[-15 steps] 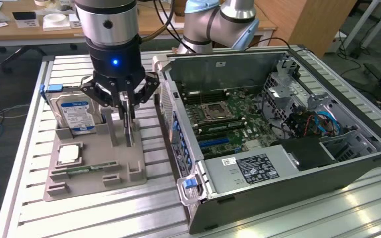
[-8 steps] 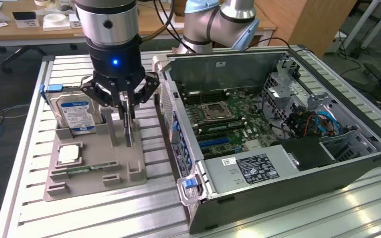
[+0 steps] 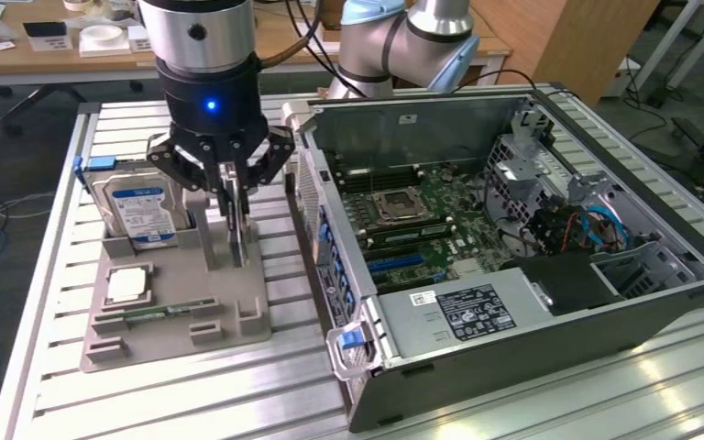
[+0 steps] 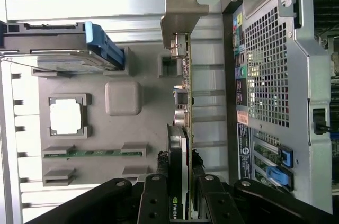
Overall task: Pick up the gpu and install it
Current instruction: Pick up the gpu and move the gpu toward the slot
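**As it hangs upright above its holder: gpu gripped, not yet installed**

While the computer case (image 3: 535, 330) lies open on its side along one edge of the slatted worktop (image 3: 205, 394), the grey holder tray (image 3: 181, 330) sits just beside it, and the work is at the pick-up.

- Item: gpu (image 3: 241, 240), upright above the tray's edge nearest the case. Seen edge-on from the wrist, green board (image 4: 186, 102), black cooler (image 4: 176, 144) on one face, silver end bracket (image 4: 183, 12) at the far end.
- Pincer (image 3: 235, 203): directly above the card, closed on its upper edge, one finger against each face (image 4: 180, 160).
- Other tray stock, untouched: hard drive (image 3: 138, 209) standing at the tray's far corner, processor (image 3: 128, 284) flat in its recess, memory stick (image 3: 157, 312) lying near the tray's front edge.
- Destination: motherboard (image 3: 432, 215) inside the case, no card fitted to it.

Progress, as judged: grasp made; carry to the case and seating in a slot are all outstanding.

Not determinable:
- the connector edge itself, masked by the tray's posts and the fingers;
- the exact pad contact, hidden in the exterior view by the pincer's own linkages;
- the board's expansion slots, partly screened by the case wall.
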